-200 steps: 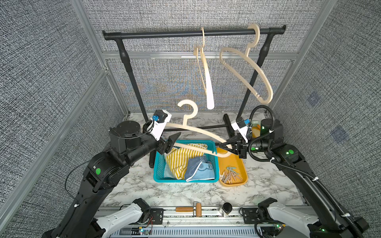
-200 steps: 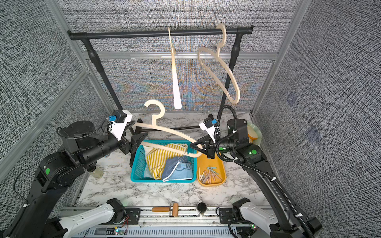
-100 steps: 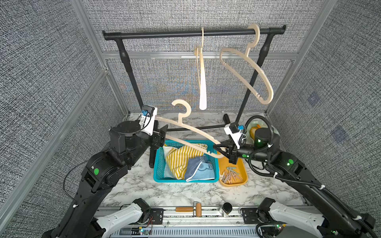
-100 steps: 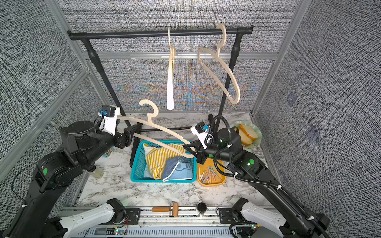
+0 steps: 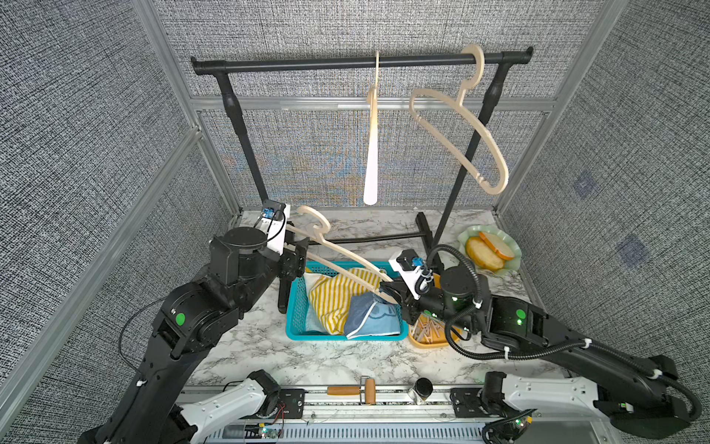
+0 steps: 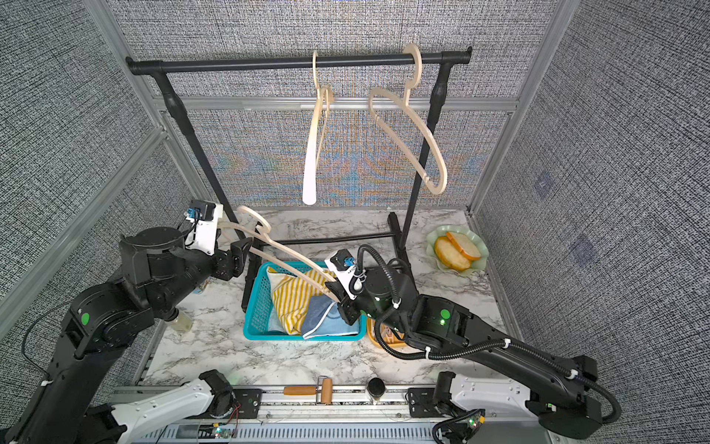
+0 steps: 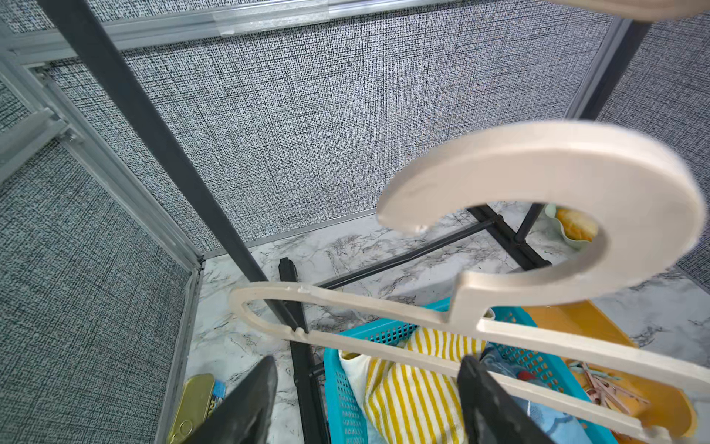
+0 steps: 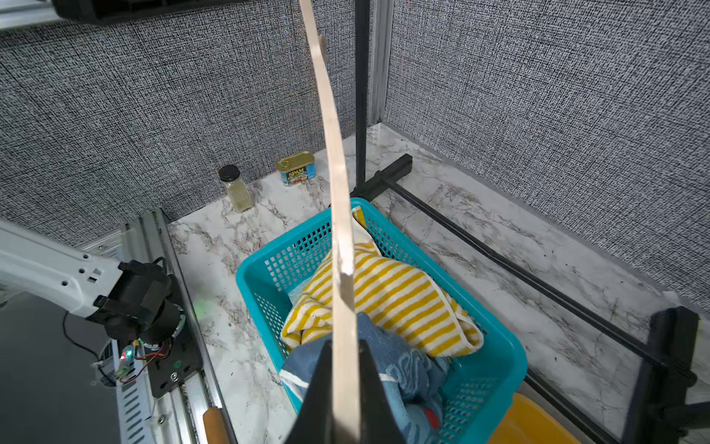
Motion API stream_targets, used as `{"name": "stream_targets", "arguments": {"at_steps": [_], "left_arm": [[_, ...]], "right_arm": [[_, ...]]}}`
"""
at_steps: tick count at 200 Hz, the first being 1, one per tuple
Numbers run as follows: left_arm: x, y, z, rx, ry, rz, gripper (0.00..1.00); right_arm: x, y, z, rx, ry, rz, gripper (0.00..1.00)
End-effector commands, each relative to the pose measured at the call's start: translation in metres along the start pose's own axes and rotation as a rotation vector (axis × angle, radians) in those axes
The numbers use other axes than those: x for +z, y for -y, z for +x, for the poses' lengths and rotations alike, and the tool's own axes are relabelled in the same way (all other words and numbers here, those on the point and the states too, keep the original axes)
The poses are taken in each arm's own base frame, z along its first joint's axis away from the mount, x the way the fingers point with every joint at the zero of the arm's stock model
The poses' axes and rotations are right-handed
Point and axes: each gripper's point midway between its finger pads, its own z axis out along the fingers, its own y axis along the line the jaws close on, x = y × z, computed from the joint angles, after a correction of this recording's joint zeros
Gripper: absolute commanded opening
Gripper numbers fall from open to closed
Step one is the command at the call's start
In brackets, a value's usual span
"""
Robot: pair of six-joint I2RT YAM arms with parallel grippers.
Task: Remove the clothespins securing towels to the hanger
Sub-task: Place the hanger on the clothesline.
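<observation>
Marble tabletop (image 5: 345, 357) carried a teal basket (image 5: 296, 313) where we saw the towels (image 5: 332, 296) heaped. Our right gripper (image 8: 344, 346) was clamped tight on the beige hanger (image 5: 338, 253). Our left gripper (image 7: 367, 361) gaped wide near its hook end, gripping nothing. Clothespins (image 5: 428, 330) lay in the orange tray (image 5: 422, 343) beside the basket.

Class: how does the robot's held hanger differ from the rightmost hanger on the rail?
The held hanger slants low over the basket; the rail hanger hangs high by its hook. The right gripper pinches the held hanger; the rail hanger is untouched. Both are beige, bare.
</observation>
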Motion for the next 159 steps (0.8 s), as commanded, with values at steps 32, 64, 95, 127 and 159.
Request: {"name": "stream_targets", "arguments": {"at_steps": [32,64,95,127,159], "left_arm": [[0.02,-0.004,0.024,0.034,-0.097,-0.067,0.75],[0.02,-0.009,0.02,0.026,-0.051,-0.091,0.75],[0.013,-0.013,0.018,0.006,-0.028,-0.102,0.76],[0.011,-0.016,0.024,-0.004,-0.034,-0.111,0.76],[0.005,-0.016,0.027,-0.016,-0.032,-0.096,0.76]], "right_arm": [[0.008,0.022,-0.035,0.028,0.107,0.168,0.0],[0.025,0.025,-0.054,0.011,0.108,0.22,0.0],[0.031,0.034,-0.084,0.037,0.148,0.268,0.0],[0.036,0.044,-0.119,0.1,0.242,0.283,0.0],[0.047,0.038,-0.138,0.159,0.294,0.256,0.0]]}}
